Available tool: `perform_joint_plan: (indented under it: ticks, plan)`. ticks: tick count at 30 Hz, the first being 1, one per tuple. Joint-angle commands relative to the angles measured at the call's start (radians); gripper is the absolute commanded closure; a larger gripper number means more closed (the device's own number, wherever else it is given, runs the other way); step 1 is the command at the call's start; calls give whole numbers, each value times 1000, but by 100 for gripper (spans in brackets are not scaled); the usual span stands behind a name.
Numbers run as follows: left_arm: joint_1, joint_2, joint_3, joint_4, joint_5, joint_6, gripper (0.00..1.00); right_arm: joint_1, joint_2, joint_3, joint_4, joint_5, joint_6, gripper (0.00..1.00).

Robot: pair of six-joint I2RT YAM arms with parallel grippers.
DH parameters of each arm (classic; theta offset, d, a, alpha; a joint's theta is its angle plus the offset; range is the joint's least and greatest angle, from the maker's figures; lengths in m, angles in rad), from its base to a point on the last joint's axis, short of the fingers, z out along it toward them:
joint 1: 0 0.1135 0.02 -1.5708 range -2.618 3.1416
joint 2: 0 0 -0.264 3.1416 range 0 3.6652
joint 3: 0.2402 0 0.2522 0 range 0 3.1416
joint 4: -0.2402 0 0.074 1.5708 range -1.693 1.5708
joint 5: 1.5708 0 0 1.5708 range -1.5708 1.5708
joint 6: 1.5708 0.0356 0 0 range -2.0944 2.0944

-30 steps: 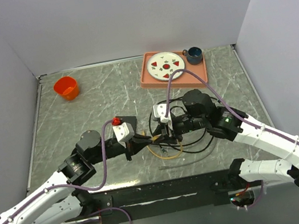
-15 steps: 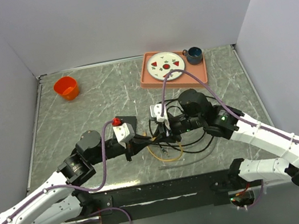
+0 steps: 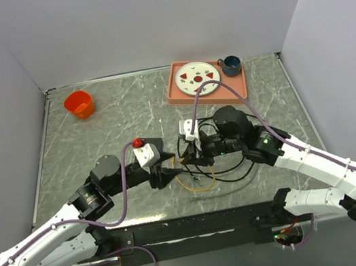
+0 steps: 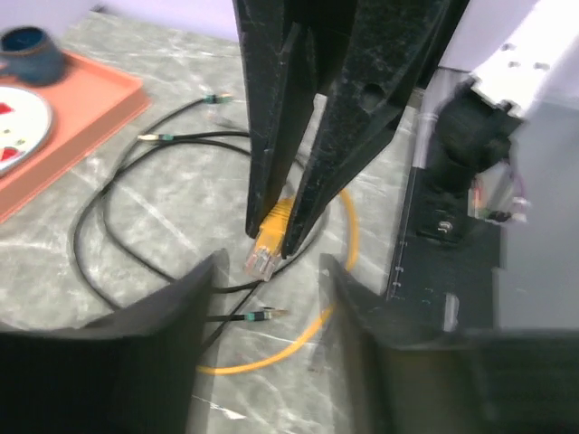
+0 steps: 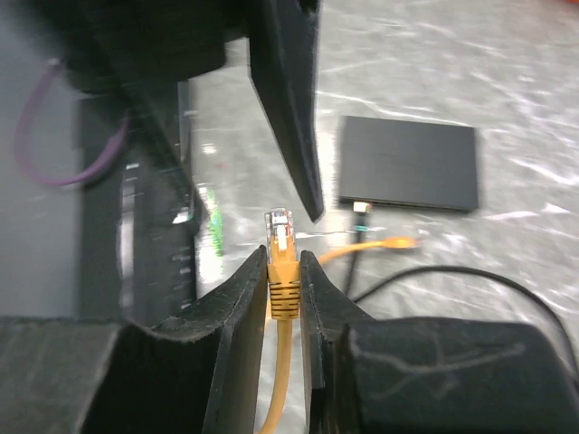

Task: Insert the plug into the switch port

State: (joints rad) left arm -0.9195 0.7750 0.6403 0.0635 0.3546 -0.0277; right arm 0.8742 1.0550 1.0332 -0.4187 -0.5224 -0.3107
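Note:
The yellow plug (image 5: 281, 237) with its clear tip stands upright between the fingers of my right gripper (image 5: 283, 271), which is shut on its boot. In the left wrist view the plug (image 4: 262, 258) hangs from those dark fingers just above my left gripper (image 4: 267, 298), whose jaws are open and hold nothing. From above, the two grippers meet at the table's middle, the left gripper (image 3: 168, 173) beside the right gripper (image 3: 190, 162). The flat black switch box (image 5: 409, 163) lies on the table beyond; I cannot make out its port. The yellow cable (image 3: 198, 186) loops on the table below.
Thin black cables (image 3: 234, 175) coil around the right gripper. A salmon-pink tray (image 3: 238, 84) at the back holds a white plate (image 3: 197, 78) and a blue cup (image 3: 231, 64). An orange cup (image 3: 79, 103) stands at the back left.
My right gripper moved in and shut on the plug. My left gripper, shut on it before, has now opened and let it go.

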Motion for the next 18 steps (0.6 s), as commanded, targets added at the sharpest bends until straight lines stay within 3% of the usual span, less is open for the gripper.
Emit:
perform_joint_plan:
  ticks: [1, 3, 5, 8, 12, 18]
  plan:
    - [-9, 19, 55, 22, -254, -80, 17, -7, -4, -10, 78, 111, 12, 100]
    - [1, 38, 61, 16, -412, -110, 10, -9, 8, -10, 74, 134, 5, 100]
    - [25, 61, 58, 28, -453, -126, 2, -11, 33, -16, 67, 136, -8, 100]
    - [126, 70, 42, 73, -431, -178, 1, -9, 65, -36, 84, 153, -19, 100]
    - [342, 82, -10, 111, -370, -253, 1, -11, 115, -61, 136, 217, -22, 100]
    - [540, 219, -70, 194, -310, -339, 1, -14, 247, -56, 225, 268, -36, 100]
